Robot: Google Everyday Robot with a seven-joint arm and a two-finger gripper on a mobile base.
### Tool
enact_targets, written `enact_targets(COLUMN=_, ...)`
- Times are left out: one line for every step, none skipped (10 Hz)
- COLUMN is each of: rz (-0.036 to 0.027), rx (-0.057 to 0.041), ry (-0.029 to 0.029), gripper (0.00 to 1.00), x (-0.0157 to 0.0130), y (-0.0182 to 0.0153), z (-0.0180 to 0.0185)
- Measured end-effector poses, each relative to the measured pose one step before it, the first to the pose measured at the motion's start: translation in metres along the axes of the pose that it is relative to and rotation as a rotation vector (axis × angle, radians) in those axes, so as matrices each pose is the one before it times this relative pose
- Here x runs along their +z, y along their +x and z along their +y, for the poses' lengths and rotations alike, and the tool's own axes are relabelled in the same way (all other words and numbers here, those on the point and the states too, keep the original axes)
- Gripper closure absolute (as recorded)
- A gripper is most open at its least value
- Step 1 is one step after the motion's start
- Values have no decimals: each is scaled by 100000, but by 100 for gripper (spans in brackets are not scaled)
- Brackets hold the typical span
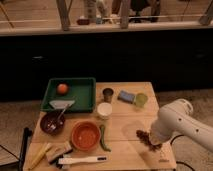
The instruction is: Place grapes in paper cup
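**Gripper low over the grapes at the table's right front, paper cup off to the left**

The gripper (pixel 152 143) is at the end of a white robot arm (pixel 176 120). The arm reaches in from the right edge of the scene and bends down to the right front part of a wooden table (pixel 120 150). The arm's bulky housing covers most of the gripper, so I cannot tell how wide it is set or whether it has hold of anything.

On the table's back left is a green tray (pixel 80 85) with a small orange fruit (pixel 62 88) in its far corner. In front of the tray are a dark bowl (pixel 52 123) and, to its right, an orange bowl (pixel 85 135). A long green vegetable (pixel 103 139) lies just beside the orange bowl's right side. Near the table's middle stands the paper cup (pixel 104 109), white, upright and open at the top. Behind it is a smaller dark cup (pixel 108 94), with a blue sponge (pixel 125 96) and a yellow-green cup (pixel 141 100) further right.

The grapes (pixel 144 134) are a small dark bunch lying on the table right at the gripper, on its left side. They look to be touching it or very nearly so. The long axis of the bunch runs from back left to front right.

The relation that matters is that the paper cup lies to the left of the grapes and a little further back. Bare wood lies between them, and the green vegetable is just in front of that line. My judgement is that the grapes are not yet in the cup, and that carrying them there means going left and slightly away from the table's front edge.
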Motion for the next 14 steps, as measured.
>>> enact_targets(rz=91, rx=780, ry=-202, gripper=73, x=235, y=120, z=-34)
enact_targets(rz=269, rx=1183, ry=-424, gripper=62, x=378, y=221, z=-43)
enact_targets(rz=225, rx=1632, ry=-298, gripper=52, x=357, y=336, z=133)
enact_targets(rz=267, rx=1950, ry=-71, gripper=43, x=376, y=438, z=168)
enact_targets(rz=8, rx=2006, ry=-11, gripper=31, x=380, y=296, z=82)
enact_targets(rz=6, rx=1482, ry=39, gripper=23, x=348, y=193, z=-7)
enact_targets(rz=-129, rx=948, ry=46, gripper=20, x=265, y=65, z=-42)
enact_targets(rz=-19, rx=929, ry=87, gripper=20, x=214, y=66, z=-44)
enact_targets(rz=19, rx=870, ry=141, gripper=20, x=148, y=112, z=12)
enact_targets(rz=-17, rx=278, ry=50, gripper=20, x=17, y=32, z=-15)
enact_targets(rz=56, rx=158, ry=92, gripper=20, x=-24, y=45, z=-64)
enact_targets(rz=-3, rx=90, ry=37, gripper=20, x=4, y=-12, z=-108)
enact_targets(rz=-92, rx=135, ry=40, gripper=20, x=41, y=-6, z=-102)
enact_targets(rz=-145, rx=483, ry=-210, gripper=20, x=182, y=72, z=8)
